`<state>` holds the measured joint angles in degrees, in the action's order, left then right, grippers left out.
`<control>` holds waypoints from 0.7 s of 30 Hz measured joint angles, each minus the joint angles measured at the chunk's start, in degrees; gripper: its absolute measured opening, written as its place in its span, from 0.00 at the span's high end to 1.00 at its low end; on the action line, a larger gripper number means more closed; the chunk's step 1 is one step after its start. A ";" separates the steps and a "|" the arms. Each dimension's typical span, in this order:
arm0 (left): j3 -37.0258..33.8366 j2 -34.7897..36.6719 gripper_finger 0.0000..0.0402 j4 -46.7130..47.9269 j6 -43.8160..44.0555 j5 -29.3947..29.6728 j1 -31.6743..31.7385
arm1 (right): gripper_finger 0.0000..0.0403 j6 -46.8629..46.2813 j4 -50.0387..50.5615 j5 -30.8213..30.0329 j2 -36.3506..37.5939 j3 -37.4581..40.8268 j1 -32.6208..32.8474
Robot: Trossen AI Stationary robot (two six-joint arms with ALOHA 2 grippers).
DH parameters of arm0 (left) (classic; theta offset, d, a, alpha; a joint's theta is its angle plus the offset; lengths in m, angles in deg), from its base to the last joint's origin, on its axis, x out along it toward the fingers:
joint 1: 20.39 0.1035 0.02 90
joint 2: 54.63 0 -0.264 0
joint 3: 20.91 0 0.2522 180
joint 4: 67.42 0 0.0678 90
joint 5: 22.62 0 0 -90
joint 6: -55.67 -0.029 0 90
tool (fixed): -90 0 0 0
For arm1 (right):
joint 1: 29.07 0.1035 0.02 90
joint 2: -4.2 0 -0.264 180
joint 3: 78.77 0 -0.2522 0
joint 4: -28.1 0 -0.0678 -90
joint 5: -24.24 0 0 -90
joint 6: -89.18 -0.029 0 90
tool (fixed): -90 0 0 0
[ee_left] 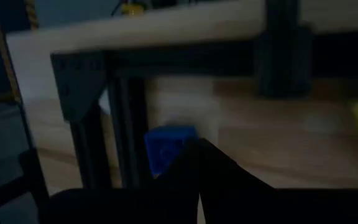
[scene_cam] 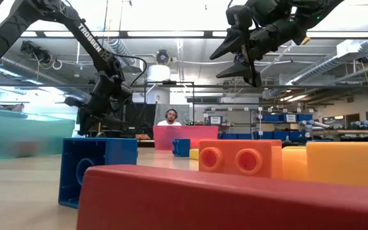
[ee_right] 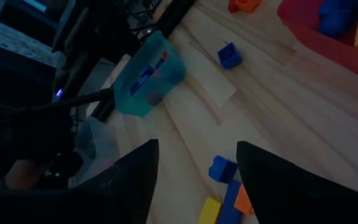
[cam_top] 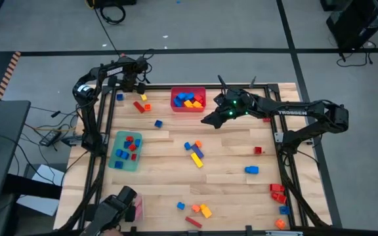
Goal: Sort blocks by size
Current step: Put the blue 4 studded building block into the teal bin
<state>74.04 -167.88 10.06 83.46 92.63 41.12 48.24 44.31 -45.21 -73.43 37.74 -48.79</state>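
The right gripper (cam_top: 210, 120) hangs in the air with its two fingers spread apart, holding nothing. It is just beside the red plastic bin (cam_top: 188, 99), at about 5 o'clock from it. That bin has blue, yellow and red toy blocks inside. The green see-through bin (cam_top: 125, 150) at 9 o'clock on the wooden table (cam_top: 228, 164) has red and blue blocks in it. More little plastic blocks (cam_top: 195, 153) lie loose near the middle and along the 5 o'clock side. The left gripper (cam_top: 138, 83) waits at 11 o'clock, squeezed tight on nothing, near a small blue block (ee_left: 166, 146).
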 joint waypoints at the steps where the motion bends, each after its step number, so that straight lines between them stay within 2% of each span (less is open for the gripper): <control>1: 0.02 0.00 1.00 -0.69 -0.46 0.14 0.00 | 0.43 0.00 -0.04 0.00 0.00 0.00 -0.01; 17: 0.02 -0.27 1.00 -0.67 -4.61 -0.42 2.28 | 0.43 -0.91 -0.23 0.02 0.00 0.00 -0.26; 21: 0.02 -1.63 1.00 -0.03 -4.44 1.26 2.20 | 0.43 -0.90 -0.23 0.00 0.00 0.00 -0.32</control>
<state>74.06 -169.51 10.03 79.02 93.88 43.32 47.34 44.08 -45.21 -73.43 37.74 -49.10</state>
